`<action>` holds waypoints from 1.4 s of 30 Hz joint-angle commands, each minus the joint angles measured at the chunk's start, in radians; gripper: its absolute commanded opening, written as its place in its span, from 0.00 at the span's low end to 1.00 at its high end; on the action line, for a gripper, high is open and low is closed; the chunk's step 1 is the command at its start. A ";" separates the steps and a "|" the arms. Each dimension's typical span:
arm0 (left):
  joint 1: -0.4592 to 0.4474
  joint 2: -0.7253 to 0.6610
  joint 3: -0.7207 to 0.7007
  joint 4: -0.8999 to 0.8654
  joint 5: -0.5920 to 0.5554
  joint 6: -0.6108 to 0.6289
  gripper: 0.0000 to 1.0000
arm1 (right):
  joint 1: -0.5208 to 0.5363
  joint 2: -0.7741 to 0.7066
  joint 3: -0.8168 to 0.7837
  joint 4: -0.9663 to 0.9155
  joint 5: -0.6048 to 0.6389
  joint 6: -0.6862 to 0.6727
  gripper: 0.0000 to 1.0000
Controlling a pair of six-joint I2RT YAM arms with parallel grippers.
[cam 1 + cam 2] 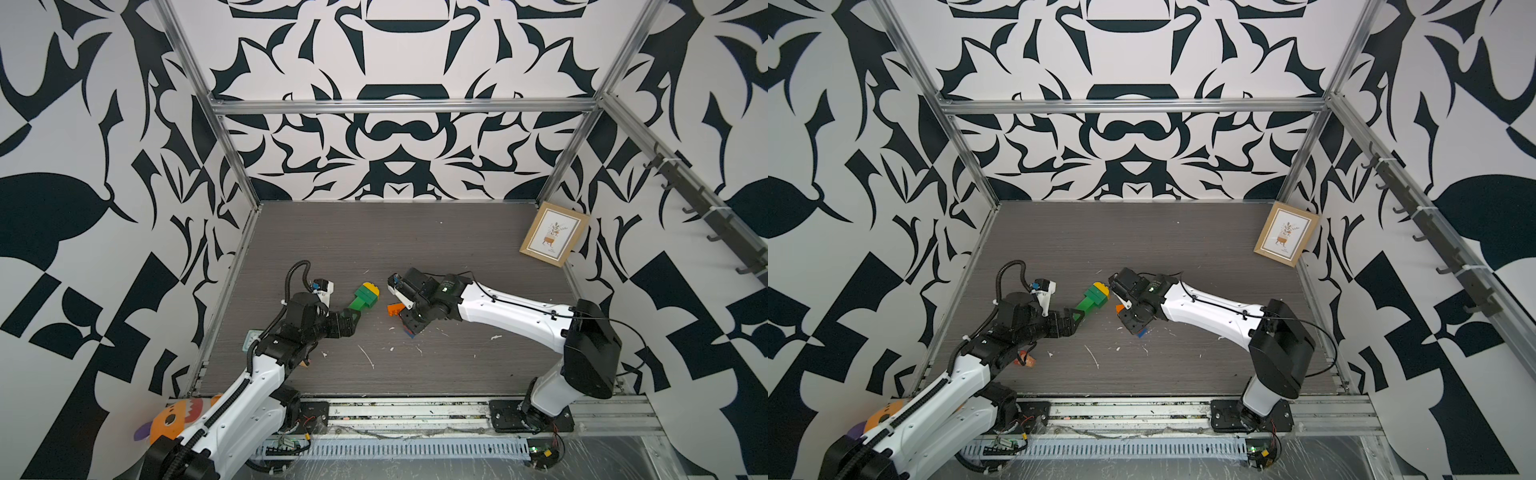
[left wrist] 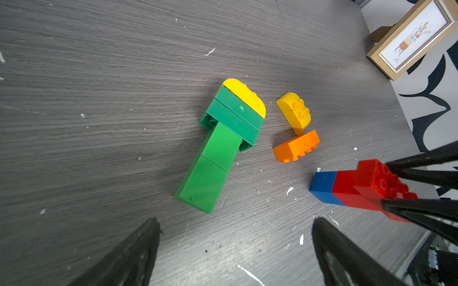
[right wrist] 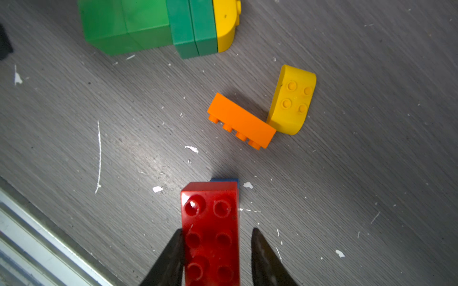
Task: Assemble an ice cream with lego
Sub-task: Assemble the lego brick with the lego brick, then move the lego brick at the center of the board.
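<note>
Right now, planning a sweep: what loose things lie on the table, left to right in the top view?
Green plastic brick stack with yellow rounded cap → orange studded plastic brick → wooden-framed picture. Things under the arms are left out.

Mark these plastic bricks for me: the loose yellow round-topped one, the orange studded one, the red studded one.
Loose yellow round-topped plastic brick (image 3: 292, 101): right wrist view, studded face.
Orange studded plastic brick (image 3: 241, 120): right wrist view, smooth long side.
Red studded plastic brick (image 3: 210, 222): right wrist view, studded top.
</note>
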 commanded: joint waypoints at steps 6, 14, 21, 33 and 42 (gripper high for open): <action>-0.001 -0.009 -0.011 0.003 -0.004 -0.001 0.99 | -0.002 0.017 -0.010 -0.025 0.080 0.026 0.49; -0.001 -0.008 -0.011 0.003 -0.006 -0.002 0.99 | -0.002 -0.009 -0.013 0.013 0.060 0.025 0.51; -0.001 -0.003 -0.009 0.003 -0.002 -0.002 1.00 | -0.002 -0.066 0.004 0.002 0.061 0.031 0.56; -0.001 -0.010 -0.013 0.005 -0.002 -0.001 0.99 | -0.003 -0.038 0.027 -0.038 0.041 0.016 0.52; -0.001 -0.015 -0.014 0.005 -0.002 -0.001 0.99 | -0.003 -0.033 -0.004 -0.024 0.020 0.024 0.36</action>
